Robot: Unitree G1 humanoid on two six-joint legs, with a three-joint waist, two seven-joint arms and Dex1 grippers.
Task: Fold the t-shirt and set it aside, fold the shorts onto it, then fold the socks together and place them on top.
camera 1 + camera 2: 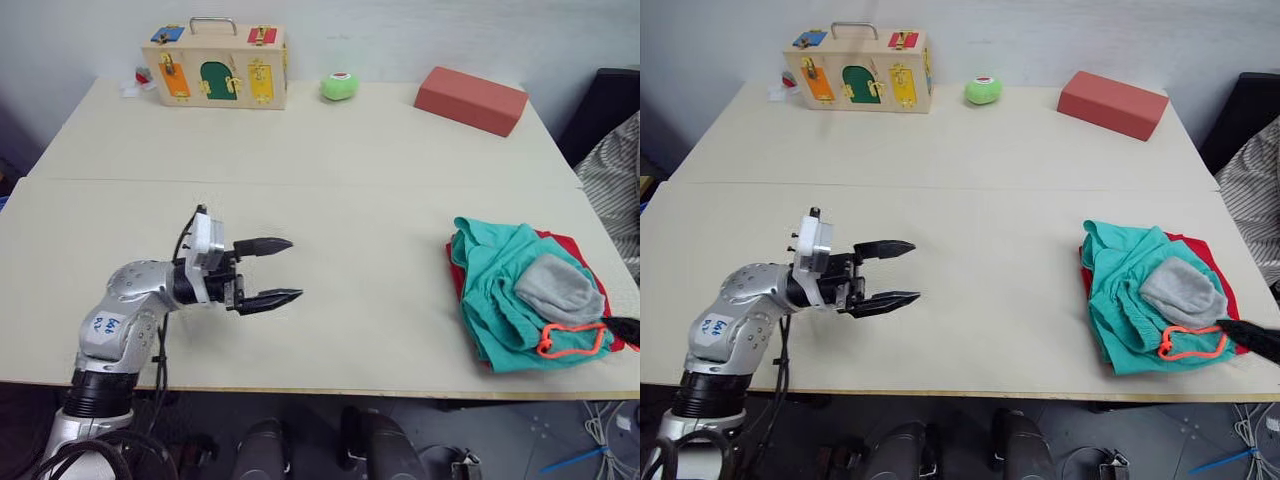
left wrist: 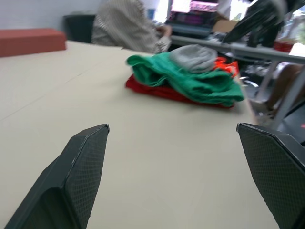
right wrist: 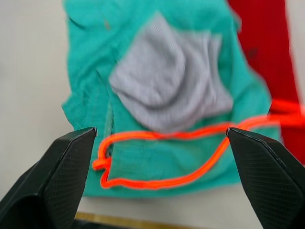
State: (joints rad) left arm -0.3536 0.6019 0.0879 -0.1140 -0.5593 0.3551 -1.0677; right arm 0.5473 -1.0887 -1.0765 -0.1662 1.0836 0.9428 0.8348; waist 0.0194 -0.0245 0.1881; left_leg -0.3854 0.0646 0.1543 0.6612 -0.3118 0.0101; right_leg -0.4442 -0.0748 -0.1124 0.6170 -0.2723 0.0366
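Since the soft light grey socks (image 1: 560, 288) already rest on the teal-green cloth shorts (image 1: 495, 290) over the bright red t-shirt (image 1: 575, 250) near the table's (image 1: 380, 200) right edge, both wide-open, empty grippers, left gripper (image 1: 283, 270) and right gripper (image 3: 159, 152), should be withdrawn clear of the orange-pink drawstring (image 1: 572, 340).

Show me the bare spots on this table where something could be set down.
Widest free patch: between the left gripper and the clothes pile, shorts and socks over the t-shirt. Also free: mid-table before the wooden box, green ball and red block. Crowded: right front corner.
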